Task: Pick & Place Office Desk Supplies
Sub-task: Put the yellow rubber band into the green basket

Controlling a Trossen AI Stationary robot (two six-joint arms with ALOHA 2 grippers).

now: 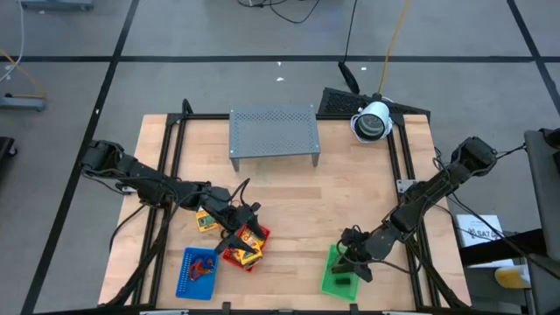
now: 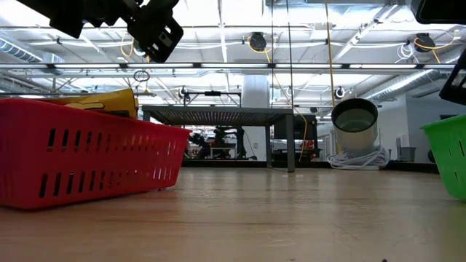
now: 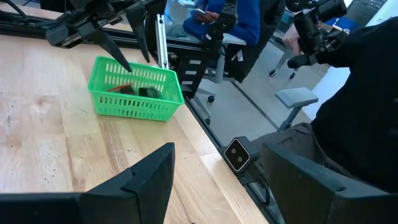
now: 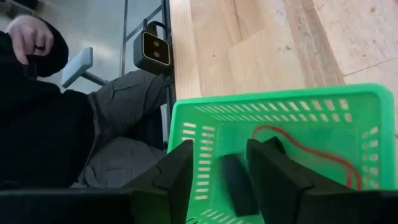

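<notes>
I see the right gripper (image 1: 353, 264) at the table's five o'clock, poised over the green tray (image 1: 336, 282), fingers (image 4: 180, 171) spread with a small dark clip (image 4: 235, 184) lying loose between them beside a red rubber-band loop (image 4: 311, 152). The left gripper (image 1: 243, 229) hangs open over the red tray (image 1: 246, 246) at seven o'clock, which holds yellow packets (image 1: 249, 245). Another packet (image 1: 206, 220) lies just beside that tray, and the blue tray (image 1: 197, 273) holds red loops.

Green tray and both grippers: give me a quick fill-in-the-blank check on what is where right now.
1. The right gripper hangs with open fingers over the ____ tray.
2. That tray holds a dark clip and a red ____.
3. The left gripper is above the ____ tray.
4. A yellow packet sticks up from the ____ tray.

Missing words: green; rubber band; red; red
</notes>
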